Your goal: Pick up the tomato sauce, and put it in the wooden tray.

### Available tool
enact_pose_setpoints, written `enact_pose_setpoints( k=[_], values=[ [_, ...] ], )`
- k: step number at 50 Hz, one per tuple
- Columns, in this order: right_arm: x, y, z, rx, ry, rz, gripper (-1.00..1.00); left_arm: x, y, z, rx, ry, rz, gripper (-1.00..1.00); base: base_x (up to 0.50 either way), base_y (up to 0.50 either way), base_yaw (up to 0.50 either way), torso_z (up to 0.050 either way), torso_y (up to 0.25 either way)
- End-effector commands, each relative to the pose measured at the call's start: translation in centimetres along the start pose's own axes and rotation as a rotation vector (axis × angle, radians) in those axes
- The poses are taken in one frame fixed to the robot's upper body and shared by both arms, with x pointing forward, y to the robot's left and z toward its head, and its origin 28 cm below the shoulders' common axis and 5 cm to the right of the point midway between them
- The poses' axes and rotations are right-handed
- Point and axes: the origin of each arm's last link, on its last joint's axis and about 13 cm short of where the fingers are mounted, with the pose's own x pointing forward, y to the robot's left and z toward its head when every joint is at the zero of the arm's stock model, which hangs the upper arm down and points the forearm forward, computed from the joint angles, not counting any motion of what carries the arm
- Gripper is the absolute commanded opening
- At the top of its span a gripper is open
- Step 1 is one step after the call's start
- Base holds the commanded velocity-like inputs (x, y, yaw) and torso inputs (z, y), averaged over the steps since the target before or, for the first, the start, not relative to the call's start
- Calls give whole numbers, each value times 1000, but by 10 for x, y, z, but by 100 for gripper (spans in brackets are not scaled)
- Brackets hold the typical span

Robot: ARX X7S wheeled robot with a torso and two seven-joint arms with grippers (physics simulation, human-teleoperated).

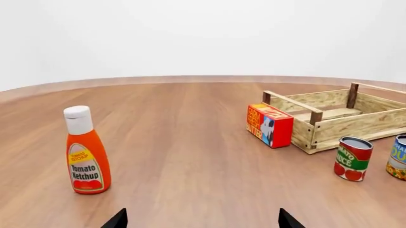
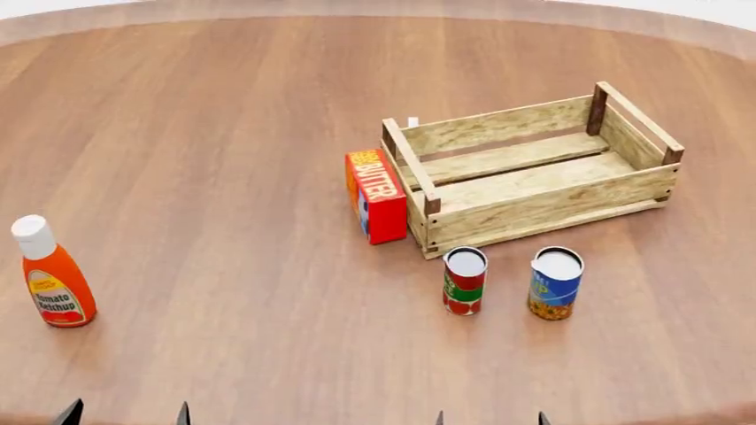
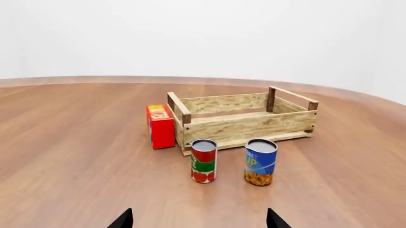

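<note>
The tomato sauce can (image 2: 465, 281), red with a green band and silver top, stands upright on the wooden table just in front of the wooden tray (image 2: 537, 209). It also shows in the right wrist view (image 3: 204, 161) and the left wrist view (image 1: 352, 158). The tray (image 3: 250, 124) is empty; it also shows in the left wrist view (image 1: 355, 124). My right gripper (image 3: 199, 222) is open and empty, well short of the can. My left gripper (image 1: 203, 222) is open and empty, near the table's front edge (image 2: 124, 414). Only the fingertips show.
A blue-and-yellow can (image 2: 554, 282) stands right of the tomato sauce. A red butter box (image 2: 375, 197) stands against the tray's left end. An orange ketchup bottle (image 2: 50, 274) with white cap stands at the far left. The table (image 2: 236, 133) is round with a curved far edge.
</note>
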Motion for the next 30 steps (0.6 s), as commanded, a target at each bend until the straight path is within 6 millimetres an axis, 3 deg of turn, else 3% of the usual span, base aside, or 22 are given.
enact_pose_setpoints(
  k=[1, 30],
  values=[
    [0, 0, 1, 2, -9, -2, 100, 0, 0, 0, 0, 0, 0, 100, 340, 0, 0, 0, 0],
    [-1, 1, 1, -24, -15, -8, 100, 0, 0, 0, 0, 1, 0, 100, 353, 0, 0, 0, 0]
  ],
)
